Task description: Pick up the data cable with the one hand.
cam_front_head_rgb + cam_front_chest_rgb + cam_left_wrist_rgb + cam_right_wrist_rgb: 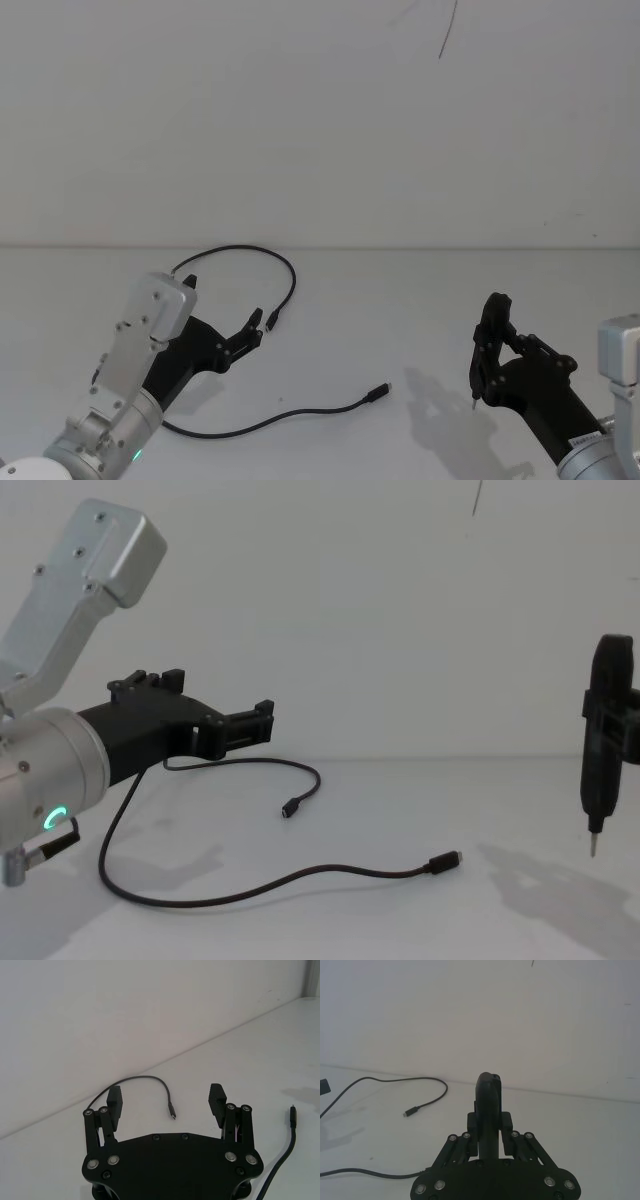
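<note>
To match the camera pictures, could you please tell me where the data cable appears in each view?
Head view: the data cable lower centre-left, looping past the open left end effector.
Left wrist view: it arcs beyond the fingers.
Right wrist view: on the table beside the right end effector, shut on a pen-shaped tool; cable.
Chest view: lower left to centre.
Shared landmark: the plug at the loop's end.

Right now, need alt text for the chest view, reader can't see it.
A long black data cable lies loose on the white table, both ends free. The left gripper hovers open above its left stretch; at the right edge the right gripper holds a pen-shaped tool upright, tip down, clear of the table.
</note>
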Controlling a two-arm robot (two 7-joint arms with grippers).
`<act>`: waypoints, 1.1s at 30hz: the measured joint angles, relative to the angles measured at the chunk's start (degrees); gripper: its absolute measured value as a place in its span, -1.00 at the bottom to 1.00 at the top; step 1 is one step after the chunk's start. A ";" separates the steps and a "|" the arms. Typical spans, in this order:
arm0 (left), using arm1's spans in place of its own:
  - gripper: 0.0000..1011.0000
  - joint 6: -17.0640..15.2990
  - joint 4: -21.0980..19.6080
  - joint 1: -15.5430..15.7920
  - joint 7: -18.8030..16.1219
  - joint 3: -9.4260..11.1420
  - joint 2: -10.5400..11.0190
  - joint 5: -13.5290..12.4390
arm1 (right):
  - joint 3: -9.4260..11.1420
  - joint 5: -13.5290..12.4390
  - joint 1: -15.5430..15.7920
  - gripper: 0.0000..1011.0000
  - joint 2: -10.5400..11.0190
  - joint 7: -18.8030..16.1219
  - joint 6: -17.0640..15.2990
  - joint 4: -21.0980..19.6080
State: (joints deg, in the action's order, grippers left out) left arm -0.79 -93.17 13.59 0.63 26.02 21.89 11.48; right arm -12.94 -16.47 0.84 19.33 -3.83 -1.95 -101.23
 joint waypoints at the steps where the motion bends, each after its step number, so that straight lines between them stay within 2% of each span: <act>1: 0.98 0.00 0.00 0.00 0.00 0.00 0.00 0.00 | 0.00 0.00 0.00 -0.47 0.00 0.00 0.00 0.00; 25: 0.98 0.00 0.00 0.00 0.05 0.00 0.00 -0.01 | 0.00 0.00 0.00 -0.47 0.00 0.00 0.00 0.00; 33: 0.98 1.57 0.48 0.30 2.23 0.33 0.51 -0.01 | 0.00 0.00 0.00 -0.47 0.00 0.00 0.00 0.00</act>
State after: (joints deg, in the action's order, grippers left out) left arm 0.78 -92.69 13.89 2.86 26.35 22.40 11.47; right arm -12.94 -16.46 0.84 19.33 -3.83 -1.95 -101.23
